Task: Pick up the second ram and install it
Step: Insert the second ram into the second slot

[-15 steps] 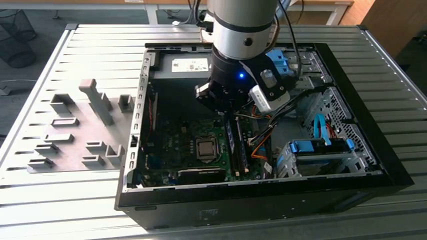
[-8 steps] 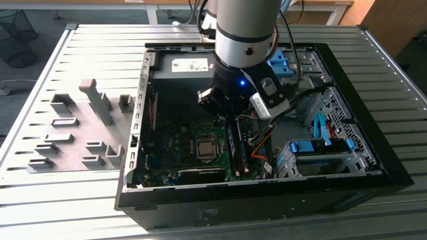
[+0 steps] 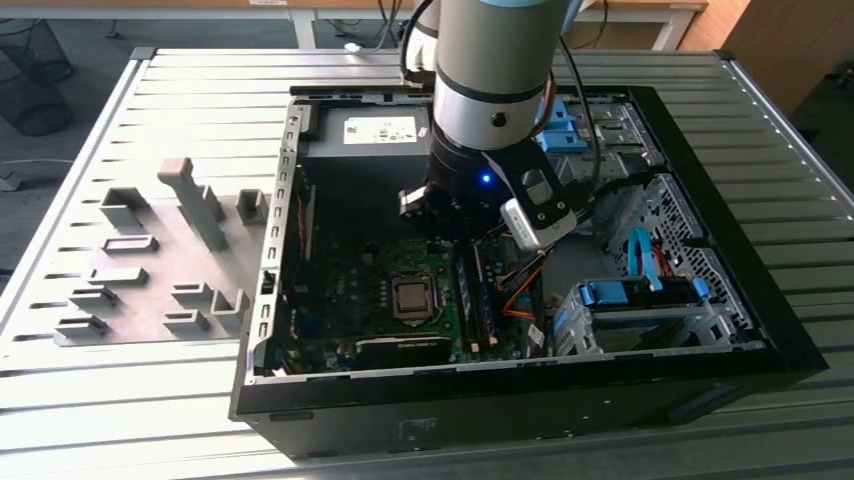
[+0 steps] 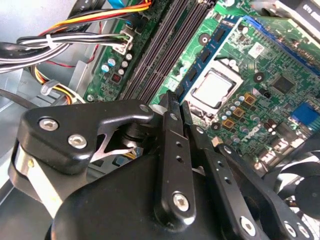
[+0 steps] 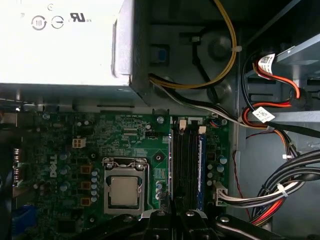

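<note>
The second ram (image 4: 205,54), a blue stick with dark chips, stands on edge in the memory slot nearest the CPU socket (image 4: 212,90). My gripper (image 4: 173,100) is nearly shut, fingertips most likely closed on a thin thing between them, right over the stick's near end. In the first wrist view the gripper (image 5: 172,216) sits at the CPU-side edge of the slot bank (image 5: 187,160). In the exterior view the gripper (image 3: 461,238) hangs inside the open computer case, just above the slot bank (image 3: 475,300).
The case walls (image 3: 267,300) surround the motherboard. Cable bundles (image 5: 280,190) and drive cages (image 3: 641,300) crowd the side beyond the slots. The power supply (image 5: 60,40) sits behind the board. A grey fixture plate with blocks (image 3: 160,260) lies at the exterior view's left.
</note>
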You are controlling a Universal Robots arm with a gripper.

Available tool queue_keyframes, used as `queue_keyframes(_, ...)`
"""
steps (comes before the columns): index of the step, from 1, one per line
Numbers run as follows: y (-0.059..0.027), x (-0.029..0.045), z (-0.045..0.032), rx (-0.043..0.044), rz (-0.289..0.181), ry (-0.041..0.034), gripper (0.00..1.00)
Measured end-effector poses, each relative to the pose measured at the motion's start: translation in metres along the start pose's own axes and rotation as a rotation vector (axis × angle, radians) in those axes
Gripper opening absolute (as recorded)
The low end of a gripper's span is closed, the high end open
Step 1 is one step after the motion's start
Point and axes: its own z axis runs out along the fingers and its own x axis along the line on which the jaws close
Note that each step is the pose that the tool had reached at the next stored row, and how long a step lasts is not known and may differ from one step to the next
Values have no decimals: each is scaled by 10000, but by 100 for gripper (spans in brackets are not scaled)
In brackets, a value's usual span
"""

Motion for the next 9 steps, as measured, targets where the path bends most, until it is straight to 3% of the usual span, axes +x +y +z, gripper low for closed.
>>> queue_keyframes(9, 0, 0, 1, -2, 2, 0, 14)
